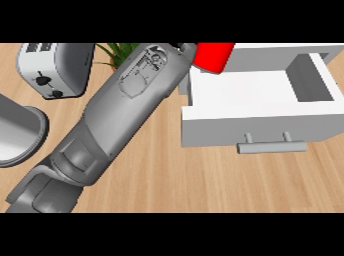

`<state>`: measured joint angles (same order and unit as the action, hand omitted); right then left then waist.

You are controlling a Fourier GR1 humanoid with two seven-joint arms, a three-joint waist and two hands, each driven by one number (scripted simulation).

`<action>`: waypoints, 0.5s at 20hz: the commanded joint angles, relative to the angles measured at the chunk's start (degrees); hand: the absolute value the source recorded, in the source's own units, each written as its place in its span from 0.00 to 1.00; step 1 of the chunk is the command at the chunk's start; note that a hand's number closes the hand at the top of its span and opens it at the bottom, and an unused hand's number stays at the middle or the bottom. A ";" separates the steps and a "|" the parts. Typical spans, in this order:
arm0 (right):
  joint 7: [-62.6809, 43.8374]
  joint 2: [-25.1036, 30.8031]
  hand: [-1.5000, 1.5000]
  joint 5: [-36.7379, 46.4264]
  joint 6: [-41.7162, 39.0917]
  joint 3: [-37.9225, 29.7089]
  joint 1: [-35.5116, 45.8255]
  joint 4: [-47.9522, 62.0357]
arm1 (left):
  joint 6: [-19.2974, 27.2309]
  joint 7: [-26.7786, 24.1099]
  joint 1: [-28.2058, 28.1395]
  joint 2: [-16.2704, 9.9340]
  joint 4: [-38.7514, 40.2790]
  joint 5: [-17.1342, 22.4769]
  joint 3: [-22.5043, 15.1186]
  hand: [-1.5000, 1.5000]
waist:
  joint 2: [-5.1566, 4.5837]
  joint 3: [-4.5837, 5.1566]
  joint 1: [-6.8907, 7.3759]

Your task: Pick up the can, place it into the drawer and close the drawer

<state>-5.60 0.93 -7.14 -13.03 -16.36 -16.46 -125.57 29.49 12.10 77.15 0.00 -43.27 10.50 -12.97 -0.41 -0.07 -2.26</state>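
Step in hand, by my read: carry phase, can being brought over the drawer, not yet placed.

Near: a grey forearm point(108, 130) comes in from the lower left and runs diagonally up to the top edge. Which arm it is I can't tell from this view. Its hand is hidden past the wrist, so whether the fingers are open, closed or wrapped on anything: cannot tell. The other hand doesn't show at all.

Mid: white drawer point(267, 122) stands pulled open on the wooden desk point(204, 185), handle point(272, 146) toward the robot, nothing visible inside.

Far: red can point(213, 56) sits just past the wrist end, at the drawer's back-left corner, partly cut by the top edge. It looks held, but contact isn't visible.

Next move calls for: shift the can right, over the open cavity, lower, release, then push the handle front to shut.

Also there: toaster point(53, 70), grey round bin point(9, 132), plant point(116, 50).
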 commanded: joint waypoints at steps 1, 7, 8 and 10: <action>-3.56 0.22 0.00 1.10 1.17 1.60 2.49 -1.06 | 0.43 -2.82 5.35 0.00 8.36 1.56 0.00 1.00 | -0.24 0.00 -0.41; -0.40 0.59 0.00 0.63 -0.15 0.31 2.18 1.52 | 4.54 -2.17 7.35 0.00 10.54 8.47 -7.03 1.00 | -0.12 -0.05 -1.43; 2.46 0.02 0.00 1.53 0.48 -0.02 3.59 4.15 | 2.29 -5.59 5.71 0.00 12.14 8.23 -6.93 1.00 | -0.28 -0.06 -1.19; -1.83 2.17 0.00 1.20 0.77 -0.18 6.16 2.57 | 2.53 -4.69 8.22 0.00 14.21 11.05 -7.25 1.00 | -0.55 -0.07 -2.16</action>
<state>-6.34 1.39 -5.52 -12.24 -15.58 -12.82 -123.75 31.58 7.88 83.56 0.00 -31.98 18.03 -18.13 -0.75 -0.11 -3.63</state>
